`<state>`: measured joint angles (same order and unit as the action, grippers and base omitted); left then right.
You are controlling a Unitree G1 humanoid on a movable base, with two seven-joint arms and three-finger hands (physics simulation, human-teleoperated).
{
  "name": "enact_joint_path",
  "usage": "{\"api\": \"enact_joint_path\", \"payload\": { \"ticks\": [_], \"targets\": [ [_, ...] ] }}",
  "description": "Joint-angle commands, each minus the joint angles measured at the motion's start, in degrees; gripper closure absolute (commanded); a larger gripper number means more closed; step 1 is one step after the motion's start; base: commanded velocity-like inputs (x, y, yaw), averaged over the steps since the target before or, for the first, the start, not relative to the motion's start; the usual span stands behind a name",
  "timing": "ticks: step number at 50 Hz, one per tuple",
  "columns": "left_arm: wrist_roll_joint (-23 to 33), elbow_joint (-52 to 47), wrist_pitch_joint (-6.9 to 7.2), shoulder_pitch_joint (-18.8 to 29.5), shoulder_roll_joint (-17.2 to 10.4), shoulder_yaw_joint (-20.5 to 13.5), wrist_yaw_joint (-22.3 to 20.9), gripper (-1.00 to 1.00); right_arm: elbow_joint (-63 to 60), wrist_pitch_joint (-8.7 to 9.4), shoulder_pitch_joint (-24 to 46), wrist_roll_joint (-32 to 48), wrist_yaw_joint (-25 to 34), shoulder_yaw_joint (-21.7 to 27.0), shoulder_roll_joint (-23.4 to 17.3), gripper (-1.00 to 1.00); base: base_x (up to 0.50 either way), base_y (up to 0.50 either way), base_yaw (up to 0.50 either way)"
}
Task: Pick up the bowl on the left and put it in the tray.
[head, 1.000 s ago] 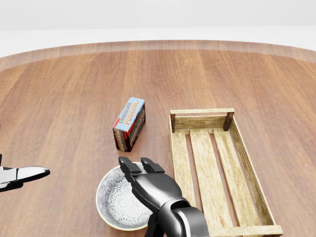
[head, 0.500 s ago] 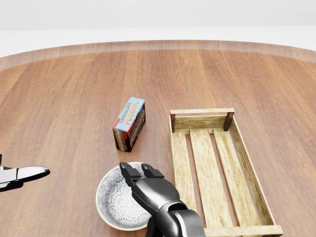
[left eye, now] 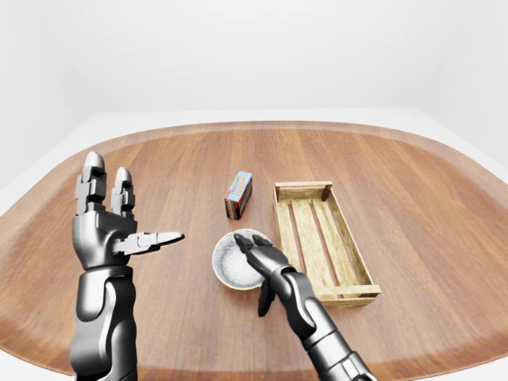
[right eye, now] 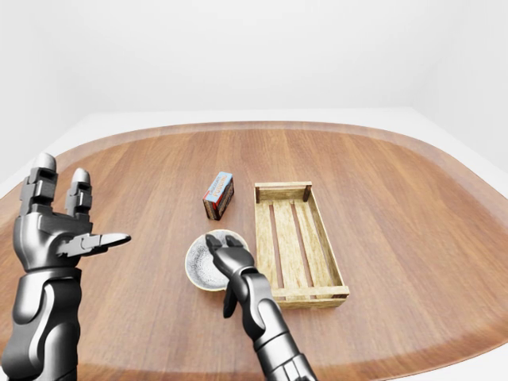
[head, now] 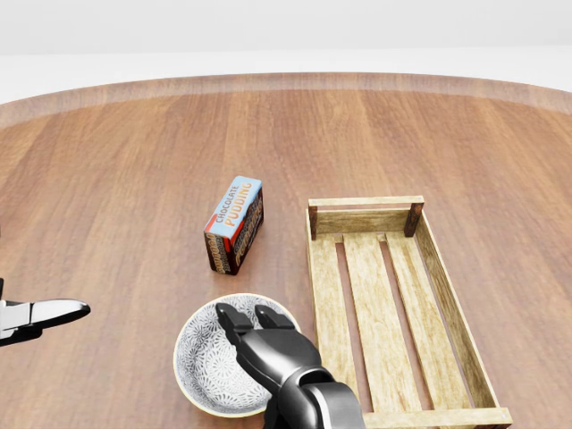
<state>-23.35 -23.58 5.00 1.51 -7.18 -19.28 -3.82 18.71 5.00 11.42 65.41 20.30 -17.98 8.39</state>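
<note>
Right hand (head: 268, 353) drawn back over bowl (head: 201, 366), fingers (head: 234, 316) open astride rim (head: 178, 362), nothing held; shallow pinch may tip it.

The left hand (left eye: 103, 236) is glossy dark grey metal, with a boxy palm and three blocky, jointed fingers (left eye: 93, 178) with rounded pale tips. The right hand (left eye: 259, 255) looks darker, nearly black, and joins a rounded, segmented forearm (left eye: 313, 317) with bright highlights.
</note>
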Motion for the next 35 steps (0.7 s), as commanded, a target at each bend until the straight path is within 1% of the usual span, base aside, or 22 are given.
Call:
{"api": "enact_joint_path", "payload": {
  "ticks": [1, 17, 27, 35],
  "targets": [
    [-0.1, 0.3, 0.0, 0.1, -0.1, 0.0, 0.0, -1.0, 2.3, 0.0, 0.9, -0.4, -0.8, 0.6, 0.0, -1.0, 0.0, 0.0, 0.0],
    [-0.3, 0.4, 0.0, 0.1, -0.1, 0.0, 0.0, -1.0, 8.8, 0.0, 3.0, -2.4, -3.4, 1.1, 0.7, -1.0, 0.0, 0.0, 0.0],
    [-0.1, 0.3, 0.0, 0.0, 0.0, 0.2, 0.0, -1.0, 12.0, 0.0, 3.9, -4.0, -5.1, 2.1, 0.4, -1.0, 0.0, 0.0, 0.0],
    [-0.1, 0.3, 0.0, 0.0, 0.0, 0.2, 0.0, -1.0, 12.3, 0.0, 4.3, -3.4, -4.5, 1.4, 0.8, -1.0, 0.0, 0.0, 0.0]
  ]
}}
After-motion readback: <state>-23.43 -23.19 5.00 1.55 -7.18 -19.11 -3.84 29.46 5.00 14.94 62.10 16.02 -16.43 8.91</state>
